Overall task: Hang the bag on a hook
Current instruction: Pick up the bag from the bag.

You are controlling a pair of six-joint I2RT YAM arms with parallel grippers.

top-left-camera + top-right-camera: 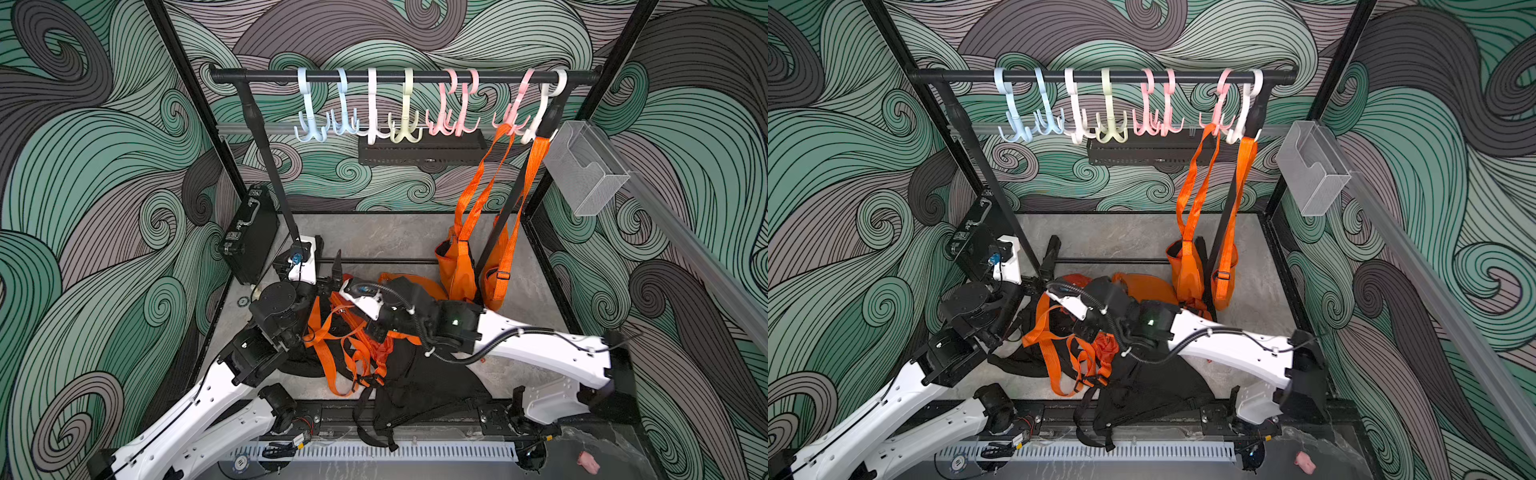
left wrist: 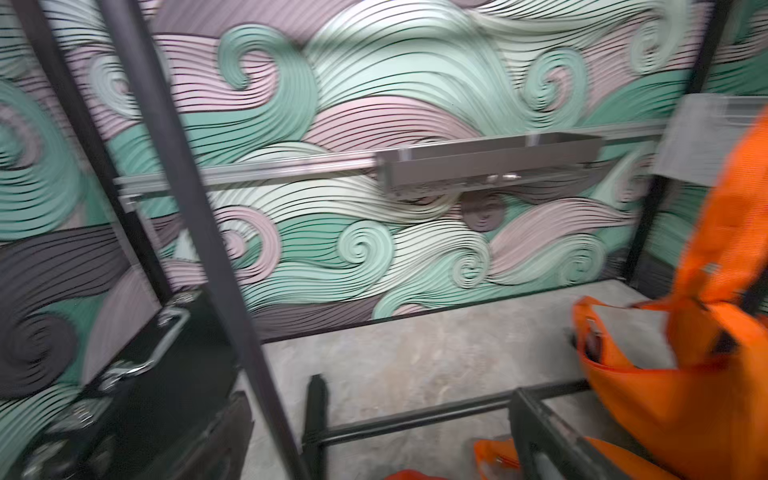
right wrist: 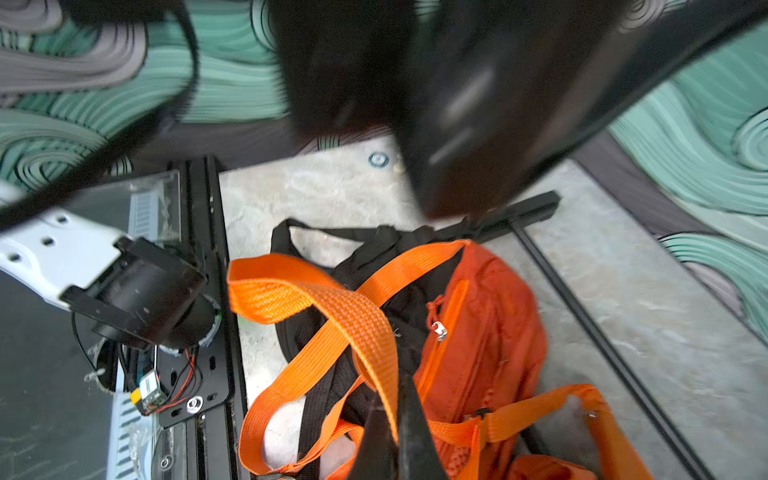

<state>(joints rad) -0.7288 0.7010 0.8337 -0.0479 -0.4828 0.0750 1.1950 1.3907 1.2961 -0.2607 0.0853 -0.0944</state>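
- Right gripper [image 3: 395, 432]: jaws closed, pinching the woven orange strap [image 3: 353, 316]. Its orange bag [image 3: 478, 332] lies crumpled just beyond my fingertips, tangled with a black bag [image 1: 415, 374].
- Left gripper [image 2: 378, 415]: jaws wide, empty; rack foot [image 2: 316, 399] directly ahead.
- Above both: eight plastic hooks [image 1: 409, 104] on a black rail [image 1: 399, 75]; two hung bags [image 1: 457, 266], orange.

My left wrist view is blurred; my left hand [image 2: 382, 419] shows only as dark stubs cut by the bottom edge. My right hand [image 3: 392, 403] runs off its wrist view's bottom edge, the strap [image 3: 361, 328] vanishing between its fingers [image 3: 411, 428]; a blurred dark mass [image 3: 415, 83] fills the top. In both top views my right arm [image 1: 540, 345] covers most of the orange bag [image 1: 415, 282] under it; the pink thing [image 1: 588, 461], lower right, is too small to name.
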